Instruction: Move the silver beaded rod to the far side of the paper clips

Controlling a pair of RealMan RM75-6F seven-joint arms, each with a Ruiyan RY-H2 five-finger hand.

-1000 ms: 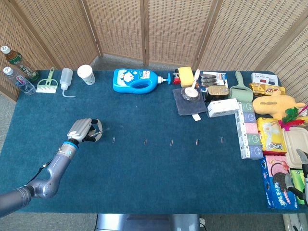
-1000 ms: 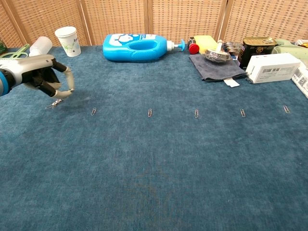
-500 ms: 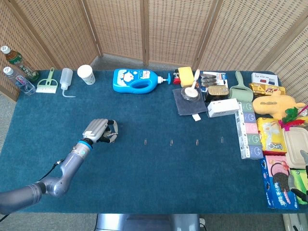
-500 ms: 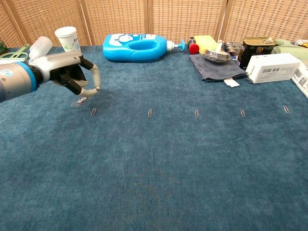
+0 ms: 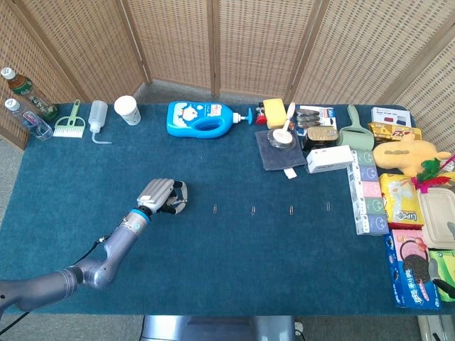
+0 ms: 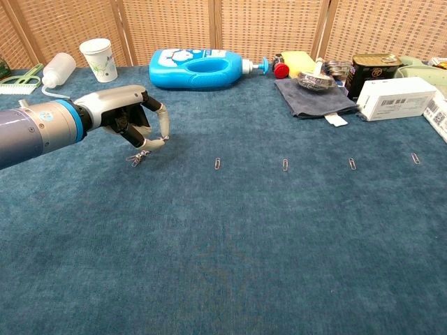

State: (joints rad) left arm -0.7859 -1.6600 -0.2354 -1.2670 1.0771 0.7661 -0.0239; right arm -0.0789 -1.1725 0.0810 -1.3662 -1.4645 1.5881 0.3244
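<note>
Your head view looks steeply down over the whole tabletop [image 5: 234, 270]; your chest view sits low and near, sharing its middle.

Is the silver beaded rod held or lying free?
Held: the left robot hand pinches the silver beaded rod, which dangles from its fingertips.

Robot test room: blue cloth desk [image 5: 213, 249], woven screens [image 5: 213, 42] behind, home stuff and snack packs [image 5: 402, 199] at right edge.

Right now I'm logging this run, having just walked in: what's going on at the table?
The left hand pinches the silver beaded rod just above the blue cloth, at the left end of the row of paper clips. The rod is not yet beyond them. The right hand is just in view at the right edge.
</note>
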